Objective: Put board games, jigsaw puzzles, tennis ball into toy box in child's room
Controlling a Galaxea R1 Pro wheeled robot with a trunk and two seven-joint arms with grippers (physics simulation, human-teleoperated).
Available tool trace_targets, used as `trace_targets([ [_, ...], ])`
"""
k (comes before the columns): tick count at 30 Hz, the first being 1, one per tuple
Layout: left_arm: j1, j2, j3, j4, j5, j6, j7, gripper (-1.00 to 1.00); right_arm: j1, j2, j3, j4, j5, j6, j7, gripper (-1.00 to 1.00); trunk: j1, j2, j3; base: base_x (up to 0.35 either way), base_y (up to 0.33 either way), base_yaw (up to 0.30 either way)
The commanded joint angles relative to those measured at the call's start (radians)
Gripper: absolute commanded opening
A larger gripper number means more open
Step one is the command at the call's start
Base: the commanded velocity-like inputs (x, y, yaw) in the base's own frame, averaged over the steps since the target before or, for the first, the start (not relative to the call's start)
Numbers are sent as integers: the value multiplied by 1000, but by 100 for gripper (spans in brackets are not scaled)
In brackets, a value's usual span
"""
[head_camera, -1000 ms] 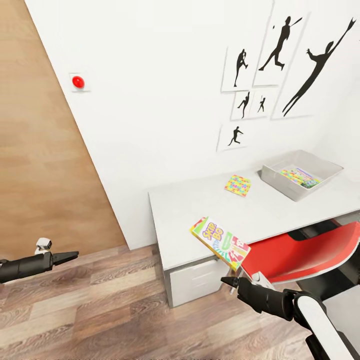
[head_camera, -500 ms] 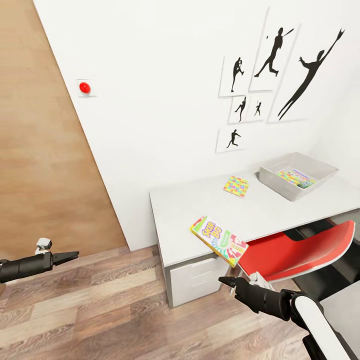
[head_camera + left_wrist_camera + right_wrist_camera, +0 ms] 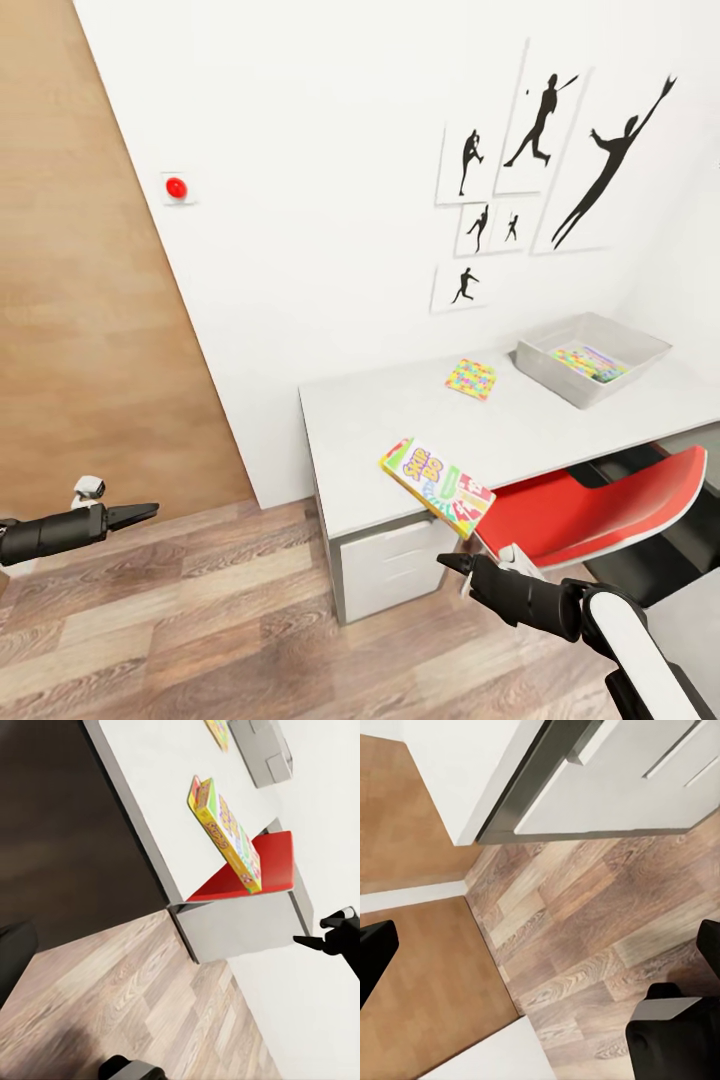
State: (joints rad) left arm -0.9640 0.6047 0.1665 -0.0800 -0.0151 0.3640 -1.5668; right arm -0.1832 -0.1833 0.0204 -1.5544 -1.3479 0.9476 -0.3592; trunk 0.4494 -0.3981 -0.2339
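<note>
Head view: green-yellow-red printed Skip-Bo game box (image 3: 438,486) overhangs light grey tabletop (image 3: 380,440) edge, 11 o'clock of right gripper (image 3: 455,566). Both fingers look narrow, empty. Best: open wide, pinch overhanging end, carry to light grey sloped toy box (image 3: 590,358) at 2 o'clock.

The worktop (image 3: 400,440) runs off the right edge of the head frame, and the red chair (image 3: 590,510) stands below its front edge. At lower left the left arm is cut by the frame edge; the left pincer (image 3: 135,515) is too small to tell whether its fingers are parted. The toy box (image 3: 590,355) at right holds something multicoloured, partly hidden by its near wall. The print on the Skip-Bo box (image 3: 438,486) is mostly illegible.
</note>
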Motion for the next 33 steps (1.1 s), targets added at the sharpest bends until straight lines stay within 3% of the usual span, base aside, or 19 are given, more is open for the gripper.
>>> trace_targets([
  [1,-1,-2,1,0,-2,10,-4,100,-1,-1,1,-1,-10,0,-10,100,1,-2,0,0,0,0],
  [33,-1,-9,1,0,-2,10,-4,100,-1,0,1,-1,-11,0,-10,100,1,-2,53,-27,0,0],
])
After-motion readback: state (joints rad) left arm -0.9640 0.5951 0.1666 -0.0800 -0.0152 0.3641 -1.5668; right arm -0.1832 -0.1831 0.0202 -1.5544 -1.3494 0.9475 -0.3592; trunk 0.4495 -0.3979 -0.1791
